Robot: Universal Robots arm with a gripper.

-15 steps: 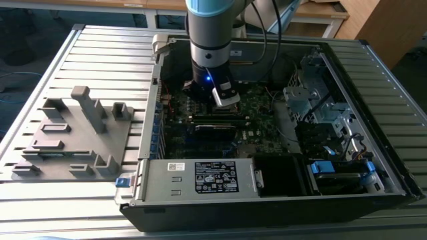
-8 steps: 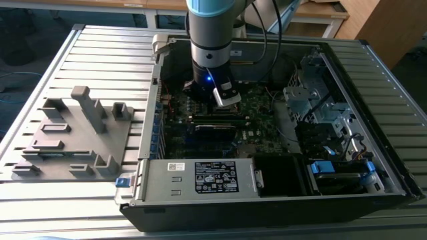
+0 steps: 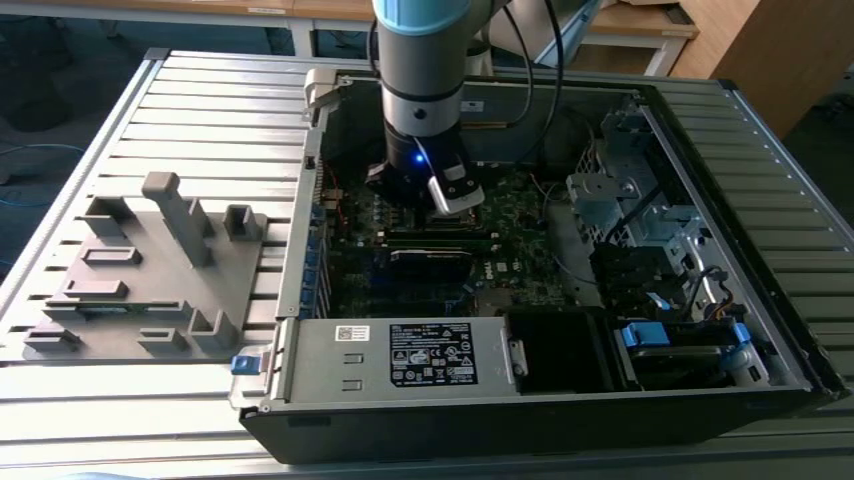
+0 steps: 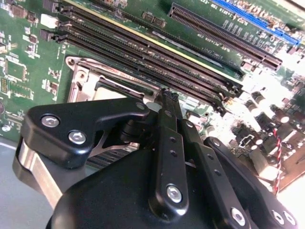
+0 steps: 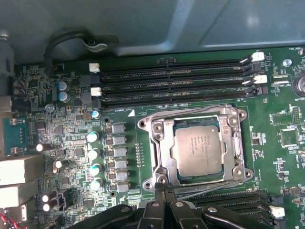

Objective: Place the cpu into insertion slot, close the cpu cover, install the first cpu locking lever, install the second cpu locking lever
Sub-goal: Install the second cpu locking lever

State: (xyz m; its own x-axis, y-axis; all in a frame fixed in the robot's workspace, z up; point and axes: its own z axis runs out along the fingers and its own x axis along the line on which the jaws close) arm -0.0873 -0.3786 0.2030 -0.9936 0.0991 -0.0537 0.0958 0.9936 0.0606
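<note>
A: Where does the small square silver-topped cpu (image 5: 197, 149) lie?
B: In the metal-rimmed square insertion slot (image 5: 162, 164) on the green motherboard (image 5: 71, 124), with the thin silvery windowed cpu cover (image 5: 164, 143) shut around it.
A: And the long black memory slots (image 5: 171, 81)?
B: Beside the socket, on two opposite sides.

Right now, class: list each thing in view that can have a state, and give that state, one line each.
cpu: seated flat in the insertion slot.
cpu cover: closed down around the cpu.
gripper: fingers shut, tips at the socket's edge.
computer case: side open, motherboard exposed.
</note>
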